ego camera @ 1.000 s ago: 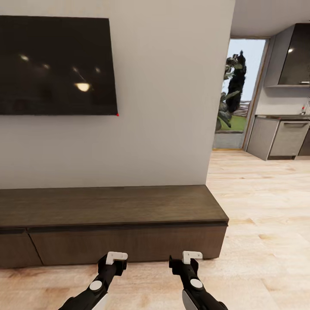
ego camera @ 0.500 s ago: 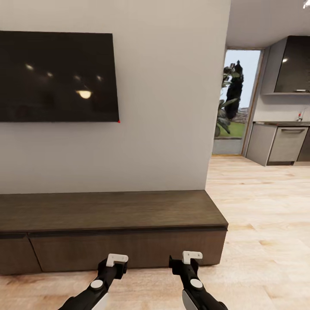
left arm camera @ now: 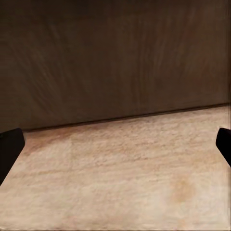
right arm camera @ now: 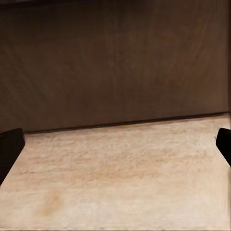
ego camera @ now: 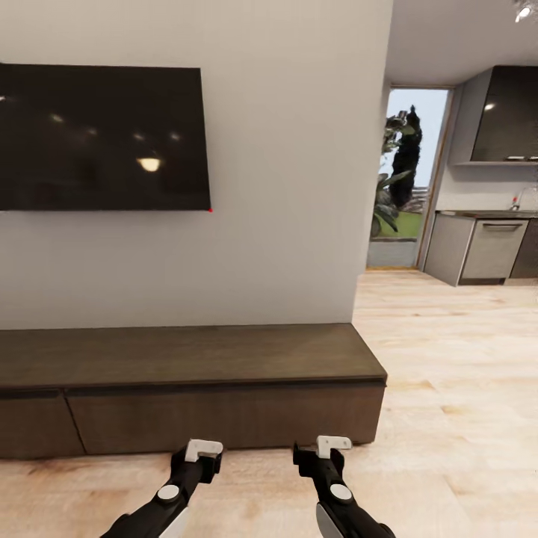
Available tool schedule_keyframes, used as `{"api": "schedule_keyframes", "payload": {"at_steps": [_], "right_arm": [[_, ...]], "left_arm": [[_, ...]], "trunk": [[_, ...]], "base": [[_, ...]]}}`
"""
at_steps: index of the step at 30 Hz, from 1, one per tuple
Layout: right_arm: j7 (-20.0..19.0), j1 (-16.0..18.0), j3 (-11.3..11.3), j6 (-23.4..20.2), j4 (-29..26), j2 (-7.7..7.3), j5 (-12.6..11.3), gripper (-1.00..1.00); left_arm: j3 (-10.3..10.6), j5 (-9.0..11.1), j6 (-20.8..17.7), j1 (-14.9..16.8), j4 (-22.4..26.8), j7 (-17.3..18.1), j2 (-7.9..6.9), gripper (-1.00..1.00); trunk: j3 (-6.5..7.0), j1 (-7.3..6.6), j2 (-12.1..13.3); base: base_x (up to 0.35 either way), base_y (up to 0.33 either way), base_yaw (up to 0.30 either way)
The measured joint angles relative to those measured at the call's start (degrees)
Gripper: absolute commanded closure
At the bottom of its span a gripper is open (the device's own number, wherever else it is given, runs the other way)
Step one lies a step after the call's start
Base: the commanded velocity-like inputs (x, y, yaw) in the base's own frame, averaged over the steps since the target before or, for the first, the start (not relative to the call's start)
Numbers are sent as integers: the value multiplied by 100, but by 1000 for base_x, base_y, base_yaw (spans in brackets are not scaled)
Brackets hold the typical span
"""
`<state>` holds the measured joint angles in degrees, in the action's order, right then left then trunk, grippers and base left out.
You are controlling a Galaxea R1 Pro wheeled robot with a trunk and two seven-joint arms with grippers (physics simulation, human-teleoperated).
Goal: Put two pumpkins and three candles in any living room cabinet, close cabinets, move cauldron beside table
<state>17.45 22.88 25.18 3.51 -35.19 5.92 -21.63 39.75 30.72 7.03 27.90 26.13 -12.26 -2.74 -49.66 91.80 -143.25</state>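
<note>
Camera shifted, cabinet (ego camera: 224, 355) unmoved | long axis along wall, fronts closed | both end effectors spread

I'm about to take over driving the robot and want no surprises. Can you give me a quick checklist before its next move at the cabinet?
1. Cabinet drawers shut: ok, both visible fronts sit flush; its far left end is out of frame.
2. Left gripper empty and open: ok, the left wrist view shows its fingertips wide apart over bare floor.
3. Right gripper empty and open: ok, same in the right wrist view.
4. Grippers apart from the cabinet front: ok, floor shows between them.
5. Pumpkins, candles, cauldron located: cannot tell from these views.
6. Cabinet top free for staging: ok.
</note>
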Motion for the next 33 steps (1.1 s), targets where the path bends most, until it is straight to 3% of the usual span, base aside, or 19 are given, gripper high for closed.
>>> {"api": "schedule_keyframes", "payload": {"at_steps": [7, 18, 25, 33], "right_arm": [[-92, 0, 0, 0, 0, -5, 0, -100], [-122, 0, 0, 1, 0, -8, -5, -100], [-124, 0, 0, 1, 0, -8, -11, -100], [-124, 0, 0, 1, 0, -8, -13, -100]], "left_arm": [[2, -5, 2, 0, 1, -6, 5, -100], [-8, 17, -48, 0, 2, -10, 12, -100], [-40, 79, -1185, 1, 108, 205, 18, -100], [-94, 84, -1660, 6, 168, 253, 17, -100]], "trunk": [[0, -1, 0], [0, -3, 0], [102, -55, 83], [246, -230, 404]], "base": [[-305, 0, 0], [-40, 0, 0], [-1, 0, 0], [0, 0, 0]]}}
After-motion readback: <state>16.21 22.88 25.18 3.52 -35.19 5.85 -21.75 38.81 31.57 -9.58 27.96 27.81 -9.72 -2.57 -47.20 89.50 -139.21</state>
